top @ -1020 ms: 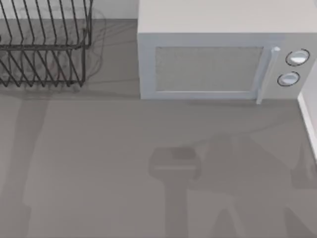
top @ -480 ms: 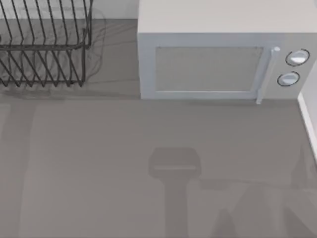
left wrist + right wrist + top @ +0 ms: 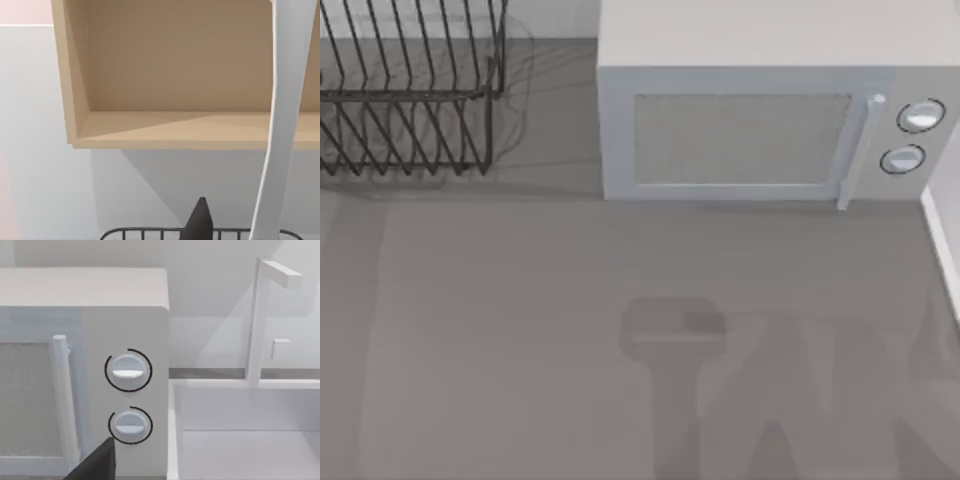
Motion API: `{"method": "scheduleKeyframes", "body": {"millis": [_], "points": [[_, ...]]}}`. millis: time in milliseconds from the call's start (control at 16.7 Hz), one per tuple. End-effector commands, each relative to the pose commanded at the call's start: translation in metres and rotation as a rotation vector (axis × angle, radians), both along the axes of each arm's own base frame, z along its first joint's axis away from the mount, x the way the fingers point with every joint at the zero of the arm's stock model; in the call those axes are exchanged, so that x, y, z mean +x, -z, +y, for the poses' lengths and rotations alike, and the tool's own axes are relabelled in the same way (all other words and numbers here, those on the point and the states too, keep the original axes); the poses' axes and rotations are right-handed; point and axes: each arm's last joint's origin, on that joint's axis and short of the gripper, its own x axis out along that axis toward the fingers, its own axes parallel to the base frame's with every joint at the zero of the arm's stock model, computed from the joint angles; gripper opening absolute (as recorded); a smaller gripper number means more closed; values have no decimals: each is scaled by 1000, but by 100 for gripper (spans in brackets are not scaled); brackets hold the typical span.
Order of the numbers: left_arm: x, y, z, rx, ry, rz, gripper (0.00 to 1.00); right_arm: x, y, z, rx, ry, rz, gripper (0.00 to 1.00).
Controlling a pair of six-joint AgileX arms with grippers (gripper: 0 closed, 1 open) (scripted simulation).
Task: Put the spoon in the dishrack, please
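1. Leftmost, the dishrack (image 3: 410,100) stands at the back left corner of the surface (image 3: 520,330). Its dark slanted bars rise to a horizontal rim.
2. Over the dishrack, the left wrist view looks across the rack's rim (image 3: 145,232) toward a pale wall and an open wooden cabinet (image 3: 175,75) mounted on it.
3. Just beside that, the left gripper (image 3: 200,226) shows as one dark tip poking up at the rim's level.
4. Next to the tip, the spoon (image 3: 280,130) is held up off the surface. Its thin white handle rises from beside the tip in a gentle curve, across the cabinet's front. The left gripper is closed on the spoon, though the contact itself lies below the view's edge.
5. Further right in the top view, a light grey microwave (image 3: 750,130) sits at the back, well apart from the dishrack, with its door closed. Its bar handle (image 3: 855,150) and two round knobs (image 3: 918,116) are on its right side.
6. Near the lower knob (image 3: 130,424), the right gripper (image 3: 97,465) appears as a dark wedge in front of the microwave. Whether it is open or closed I cannot tell.
7. Rightmost, a white sink (image 3: 240,405) with a tall faucet (image 3: 260,315) sits just beside the microwave.
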Motion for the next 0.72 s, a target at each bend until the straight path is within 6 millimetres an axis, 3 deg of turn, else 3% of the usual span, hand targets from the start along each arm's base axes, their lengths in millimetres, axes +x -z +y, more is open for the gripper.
{"method": "scheduleKeyframes", "body": {"millis": [180, 420, 540, 720], "points": [[51, 27, 7, 0, -15, 7, 0, 0, 0, 0, 0, 0, 0, 100], [118, 89, 7, 5, -2, -3, 0, 0, 0, 0, 0, 0, 0, 100], [141, 122, 2, 6, 9, -14, 0, 0, 0, 0, 0, 0, 0, 100], [158, 164, -6, 5, 20, -20, 0, 0, 0, 0, 0, 0, 0, 100]]}}
